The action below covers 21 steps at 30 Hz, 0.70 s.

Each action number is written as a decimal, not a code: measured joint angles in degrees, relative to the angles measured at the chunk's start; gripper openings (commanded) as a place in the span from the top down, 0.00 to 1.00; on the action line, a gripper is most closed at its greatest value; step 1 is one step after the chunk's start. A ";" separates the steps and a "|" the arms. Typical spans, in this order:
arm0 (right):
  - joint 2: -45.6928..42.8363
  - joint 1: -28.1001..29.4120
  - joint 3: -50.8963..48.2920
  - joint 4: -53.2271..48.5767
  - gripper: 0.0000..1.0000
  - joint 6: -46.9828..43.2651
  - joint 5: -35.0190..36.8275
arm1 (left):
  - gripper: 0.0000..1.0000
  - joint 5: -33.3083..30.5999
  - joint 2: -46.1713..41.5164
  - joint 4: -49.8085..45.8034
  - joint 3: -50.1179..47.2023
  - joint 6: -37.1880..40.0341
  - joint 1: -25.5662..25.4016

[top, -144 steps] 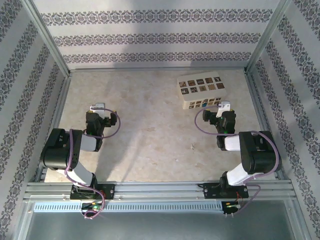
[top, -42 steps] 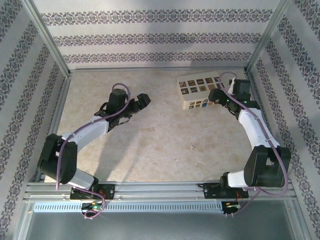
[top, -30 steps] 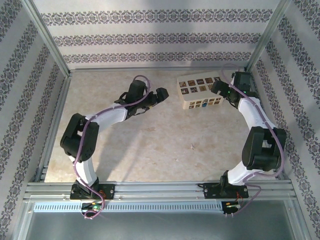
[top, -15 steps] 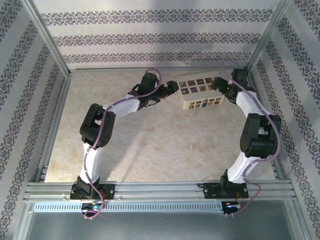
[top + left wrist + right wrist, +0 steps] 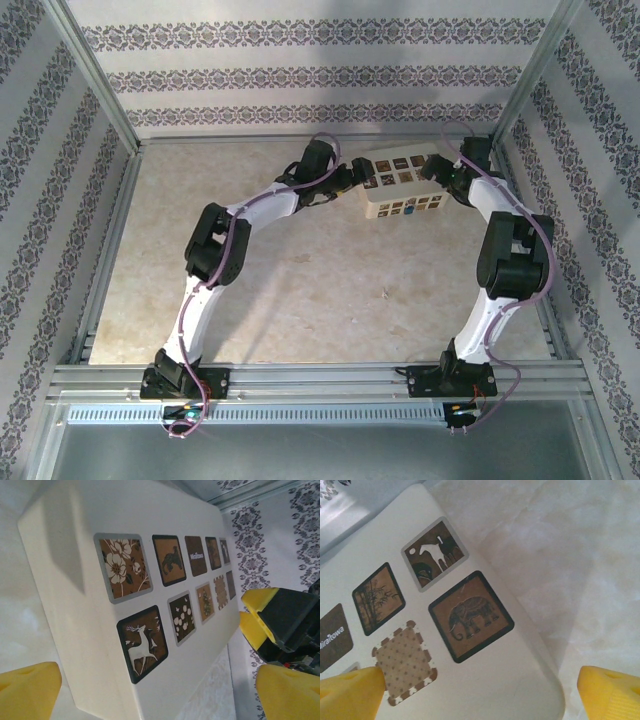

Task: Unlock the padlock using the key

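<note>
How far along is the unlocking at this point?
Done: nothing visible yet. In hand: left end effector and right end effector, both open and empty, sit at opposite ends of the box. Left: grasping the padlock and key, then the whole unlocking.

The white flat box with little picture squares (image 5: 150, 505) runs off the bottom of the left wrist view, and its far squares are too small to make out. The left arm's yellow fingers (image 5: 27, 690) are cut off there, just tips in the corners. In the right wrist view the box runs off the left and bottom edges, a brown square with white letters (image 5: 332, 637) is cut in half, and the right arm's yellow fingers (image 5: 610, 692) show as tips only.
</note>
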 measured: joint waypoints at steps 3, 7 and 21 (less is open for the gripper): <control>0.87 -0.20 0.57 0.13 0.02 -0.90 -1.33 | 0.00 0.09 2.27 -1.29 2.58 -0.04 -0.22; 1.40 -0.17 0.57 0.15 0.02 -2.54 -3.89 | 0.00 0.63 4.87 -2.62 5.86 -0.20 -0.39; 0.87 -0.31 -1.07 1.05 0.02 -9.38 -14.56 | 0.00 1.75 5.35 -7.13 8.57 2.05 0.04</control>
